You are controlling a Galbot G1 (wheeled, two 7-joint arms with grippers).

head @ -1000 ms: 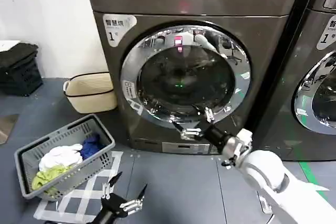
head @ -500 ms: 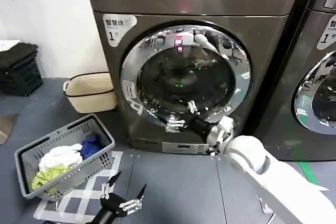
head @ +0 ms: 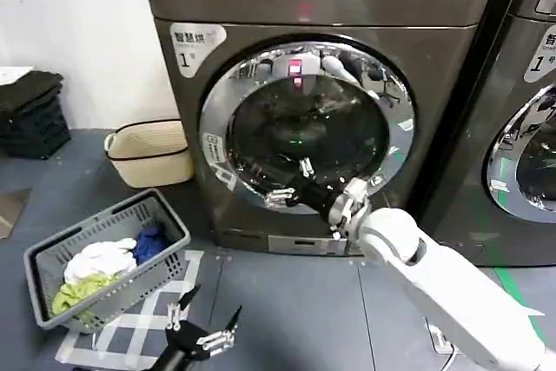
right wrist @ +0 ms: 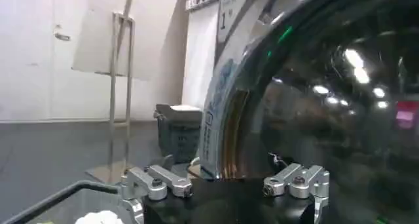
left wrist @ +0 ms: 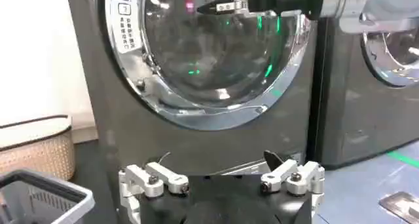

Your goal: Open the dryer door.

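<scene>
Door (head: 306,123) shut. Right gripper (head: 288,182) — jaws spread, empty — reaches across the lower glass, probably seeking the left rim. Left gripper (head: 205,323) idles open near the floor.

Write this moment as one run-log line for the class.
task: open dryer door | door: shut | right gripper: open, at lower chrome ring | left gripper: open, low near floor

Two grey machines side by side: one dryer (head: 317,102) in full, one more (head: 521,110) partly seen. Two round chrome-ringed doors, one per machine: the dryer door (head: 306,123) and the other door (head: 524,158). Two grippers: right gripper (head: 291,182), left gripper (head: 207,323). Two baskets: one grey basket (head: 109,258), one beige basket (head: 152,152).
</scene>
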